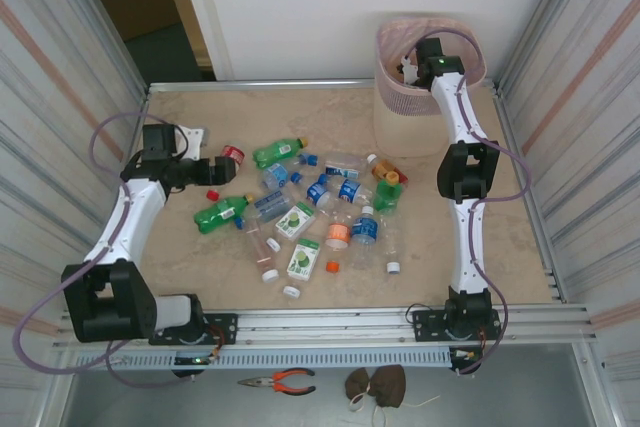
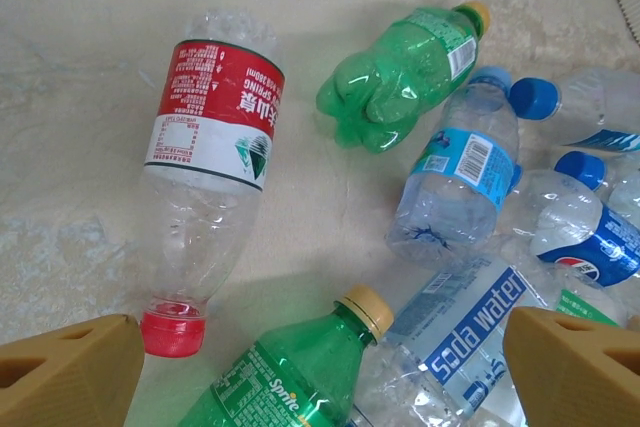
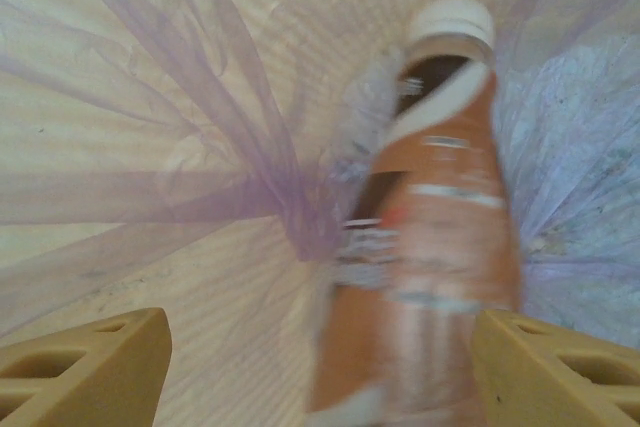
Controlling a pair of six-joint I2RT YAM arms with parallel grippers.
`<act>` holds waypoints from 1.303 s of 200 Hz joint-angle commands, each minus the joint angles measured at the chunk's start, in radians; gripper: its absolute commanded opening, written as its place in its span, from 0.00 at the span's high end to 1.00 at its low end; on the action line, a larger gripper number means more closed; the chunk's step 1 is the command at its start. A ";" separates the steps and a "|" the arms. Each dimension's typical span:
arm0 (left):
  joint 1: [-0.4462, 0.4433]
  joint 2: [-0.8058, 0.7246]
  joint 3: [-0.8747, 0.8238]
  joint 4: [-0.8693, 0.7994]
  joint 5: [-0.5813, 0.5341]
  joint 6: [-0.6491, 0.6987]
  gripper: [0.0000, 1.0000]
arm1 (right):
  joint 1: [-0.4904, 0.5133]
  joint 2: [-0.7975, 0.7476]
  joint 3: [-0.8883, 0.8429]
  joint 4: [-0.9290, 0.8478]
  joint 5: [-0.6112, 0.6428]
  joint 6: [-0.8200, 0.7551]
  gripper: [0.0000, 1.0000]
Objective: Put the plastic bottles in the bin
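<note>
Several plastic bottles (image 1: 330,197) lie scattered in the middle of the table. My left gripper (image 1: 215,169) hovers open over their left edge. In the left wrist view, the left gripper (image 2: 320,372) has its fingers either side of a green Sprite bottle (image 2: 290,377) without touching it. A clear bottle with a red label (image 2: 210,137) and another green bottle (image 2: 400,77) lie beyond. My right gripper (image 1: 415,65) is inside the bin (image 1: 400,112). In its wrist view the right gripper (image 3: 320,367) is open. A blurred orange-labelled bottle (image 3: 440,227) with a white cap sits by the right finger, above the pink liner (image 3: 200,147).
Two green-and-white cartons (image 1: 297,237) and loose caps (image 1: 332,267) lie among the bottles. Corrugated metal walls (image 1: 50,97) close in both sides. Pliers (image 1: 280,381) and a brown object (image 1: 378,384) rest below the front rail.
</note>
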 commanded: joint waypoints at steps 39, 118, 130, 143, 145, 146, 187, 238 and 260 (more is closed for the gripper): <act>-0.002 0.146 0.120 -0.117 -0.042 0.049 0.08 | -0.014 -0.099 -0.023 0.009 -0.056 0.043 0.20; 0.013 0.322 0.235 -0.202 -0.097 0.063 0.09 | -0.024 -0.325 -0.023 0.000 -0.034 0.048 0.19; 0.014 0.349 0.260 -0.218 -0.114 0.072 0.09 | -0.026 -0.360 -0.023 0.000 -0.031 0.050 0.18; 0.013 0.383 0.291 -0.234 -0.129 0.085 0.09 | -0.028 -0.395 -0.022 -0.001 -0.027 0.050 0.18; 0.013 0.388 0.297 -0.237 -0.130 0.087 0.09 | -0.028 -0.401 -0.023 -0.001 -0.027 0.050 0.18; 0.014 0.390 0.298 -0.238 -0.130 0.089 0.09 | -0.028 -0.403 -0.023 -0.001 -0.028 0.050 0.18; 0.000 0.499 0.373 -0.275 -0.154 0.120 0.11 | -0.028 -0.522 -0.085 -0.005 -0.022 0.049 0.18; -0.016 0.606 0.401 -0.280 -0.168 0.138 0.15 | -0.021 -0.729 -0.349 0.080 -0.017 0.056 0.18; -0.018 0.635 0.404 -0.279 -0.160 0.138 0.20 | -0.020 -0.805 -0.470 0.124 -0.019 0.068 0.19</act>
